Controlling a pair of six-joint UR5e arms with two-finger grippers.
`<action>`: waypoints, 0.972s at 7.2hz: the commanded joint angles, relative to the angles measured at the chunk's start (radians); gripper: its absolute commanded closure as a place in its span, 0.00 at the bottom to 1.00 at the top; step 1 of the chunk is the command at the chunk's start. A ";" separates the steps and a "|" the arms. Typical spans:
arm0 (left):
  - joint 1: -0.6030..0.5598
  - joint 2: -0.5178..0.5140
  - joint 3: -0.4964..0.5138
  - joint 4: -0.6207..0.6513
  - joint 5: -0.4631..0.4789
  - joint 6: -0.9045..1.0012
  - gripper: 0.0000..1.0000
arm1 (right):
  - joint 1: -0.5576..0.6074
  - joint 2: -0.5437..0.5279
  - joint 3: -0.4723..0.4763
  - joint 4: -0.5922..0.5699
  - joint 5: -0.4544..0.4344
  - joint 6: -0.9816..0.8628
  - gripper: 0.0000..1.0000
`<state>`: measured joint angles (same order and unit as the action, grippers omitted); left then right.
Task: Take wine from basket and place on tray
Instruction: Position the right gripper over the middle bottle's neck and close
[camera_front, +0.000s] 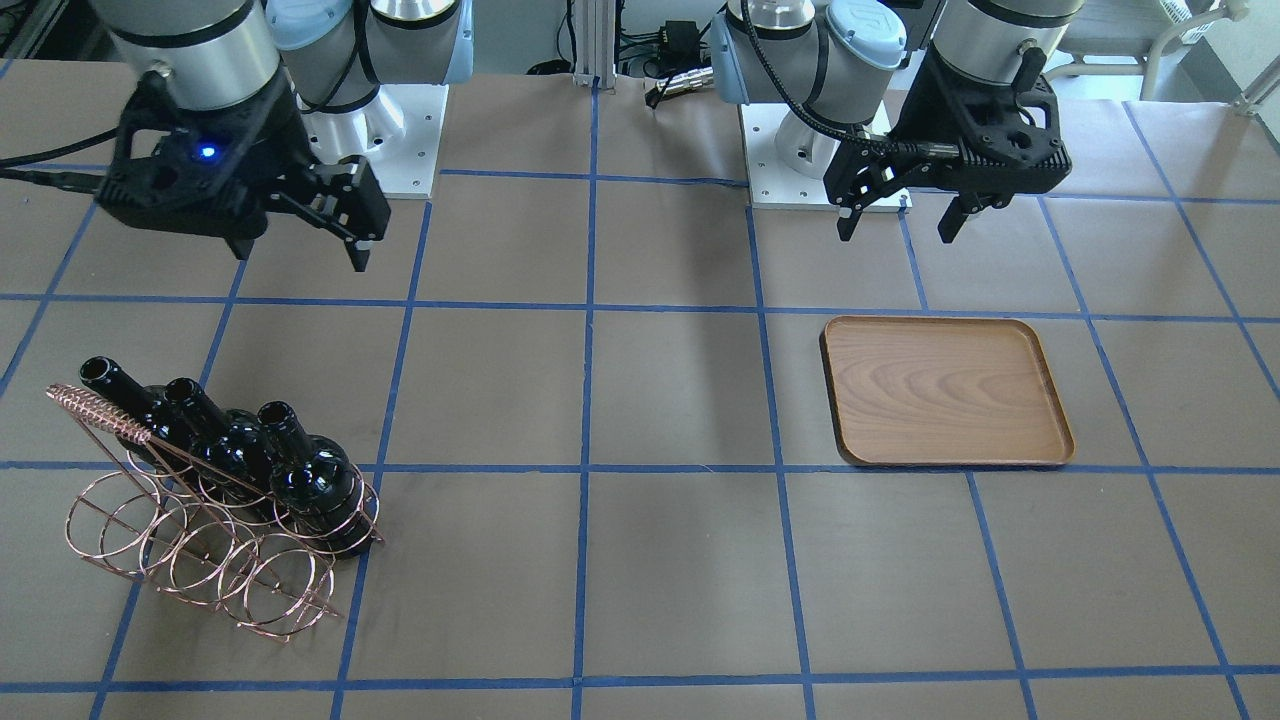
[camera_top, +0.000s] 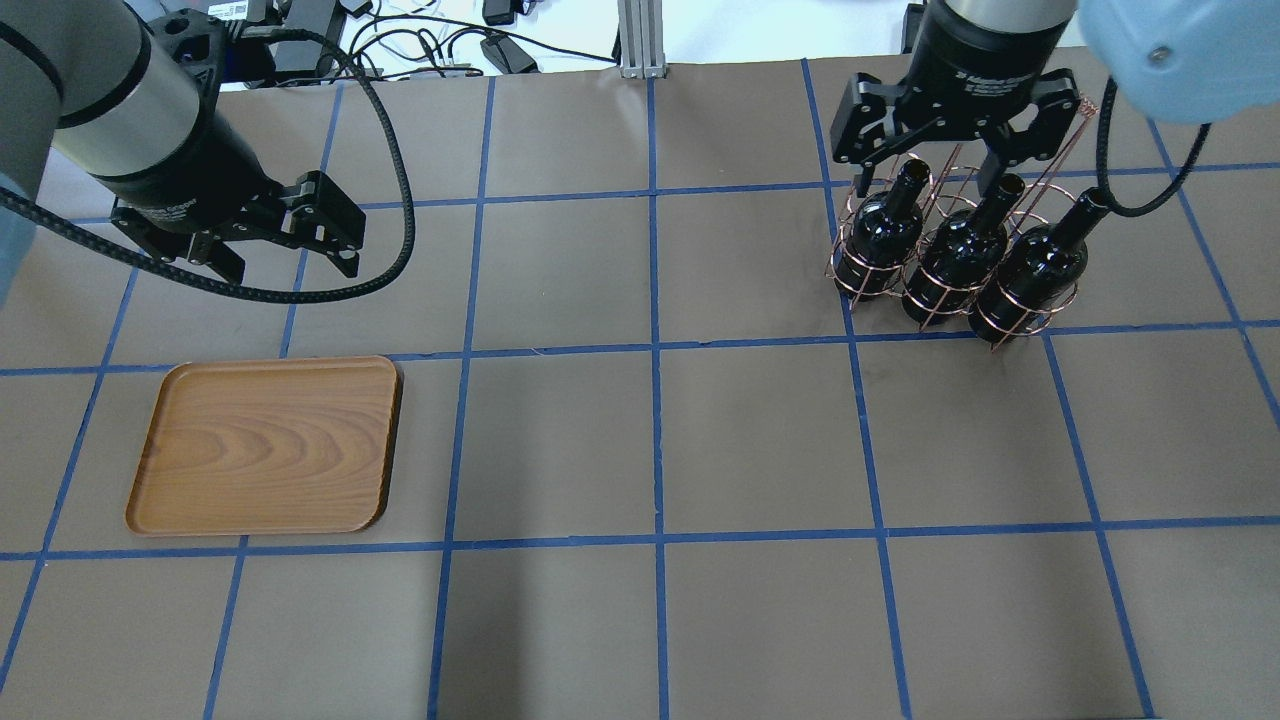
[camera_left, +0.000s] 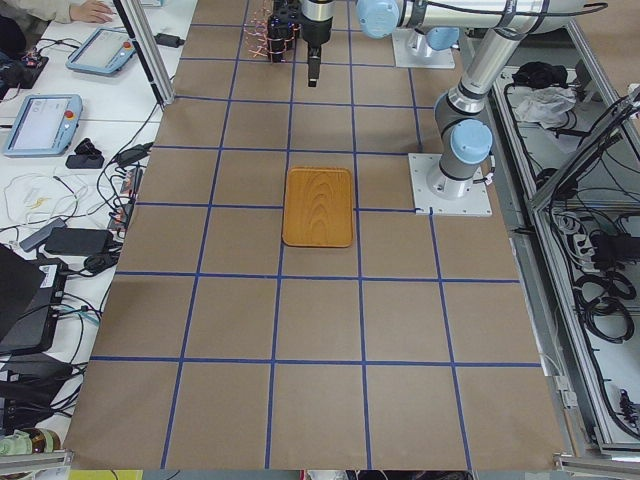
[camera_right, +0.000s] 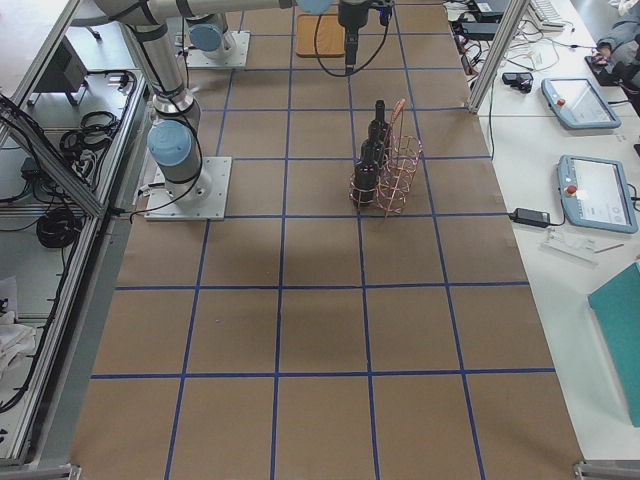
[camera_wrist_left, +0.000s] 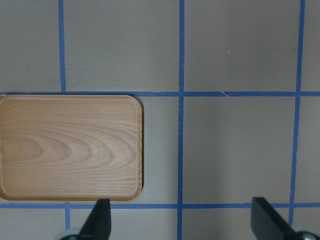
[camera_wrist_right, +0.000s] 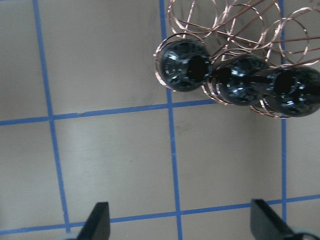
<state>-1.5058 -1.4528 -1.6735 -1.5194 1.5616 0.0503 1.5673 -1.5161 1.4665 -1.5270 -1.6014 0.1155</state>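
Three glossy black wine bottles stand neck-up in the copper wire basket, side by side. In the front view the bottles and the basket are at the lower left. The brown wood-grain tray lies bare on the robot's left side and also shows in the front view. My right gripper is open and empty, high above the table near the basket. My left gripper is open and empty, above the table beyond the tray. The right wrist view looks down on the bottle mouths. The left wrist view shows the tray.
The table is brown paper with a blue tape grid. The arm bases stand at the robot's edge. Cables and an aluminium post lie at the far edge. Tablets and gear lie on side tables.
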 joint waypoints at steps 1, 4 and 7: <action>0.001 0.000 0.000 -0.001 0.000 0.000 0.00 | -0.159 0.007 0.066 -0.060 0.005 -0.060 0.06; 0.001 0.000 0.000 -0.001 0.001 0.000 0.00 | -0.161 0.097 0.104 -0.241 0.006 -0.050 0.06; 0.001 -0.001 0.000 0.001 0.000 0.000 0.00 | -0.162 0.122 0.104 -0.252 0.006 -0.059 0.18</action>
<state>-1.5038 -1.4540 -1.6736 -1.5189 1.5618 0.0506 1.4056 -1.4080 1.5703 -1.7740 -1.5964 0.0571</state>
